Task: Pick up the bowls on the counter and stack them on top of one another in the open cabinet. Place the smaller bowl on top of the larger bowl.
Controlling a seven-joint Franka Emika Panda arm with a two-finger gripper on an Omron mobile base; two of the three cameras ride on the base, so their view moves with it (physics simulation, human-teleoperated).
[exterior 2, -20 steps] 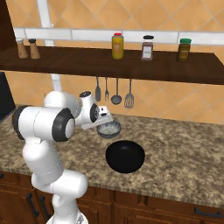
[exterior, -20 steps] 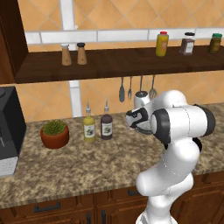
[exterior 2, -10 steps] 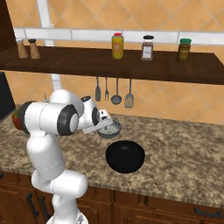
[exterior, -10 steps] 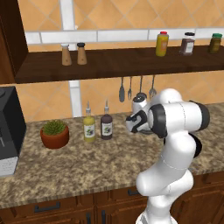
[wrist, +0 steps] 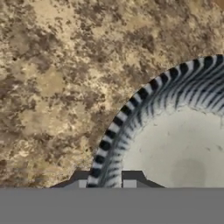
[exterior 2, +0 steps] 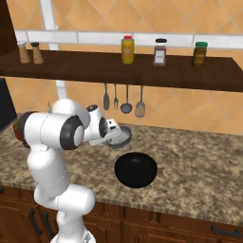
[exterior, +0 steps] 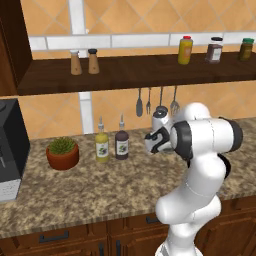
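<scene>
Illumination is even, bright and diffuse. The dark brown wooden doorless shelf unit [exterior 2: 142,73] shades the tiled wall beneath. Rendering is sharp; the hand view close-up appears coarse and pixelated.

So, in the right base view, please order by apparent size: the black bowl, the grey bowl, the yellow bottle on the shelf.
1. Black bowl, clearly largest.
2. Grey bowl, partly hidden by the arm.
3. Yellow bottle, though it stands farther away.

Potted plant [exterior: 62,152], 2 bottles [exterior: 102,146]
</scene>
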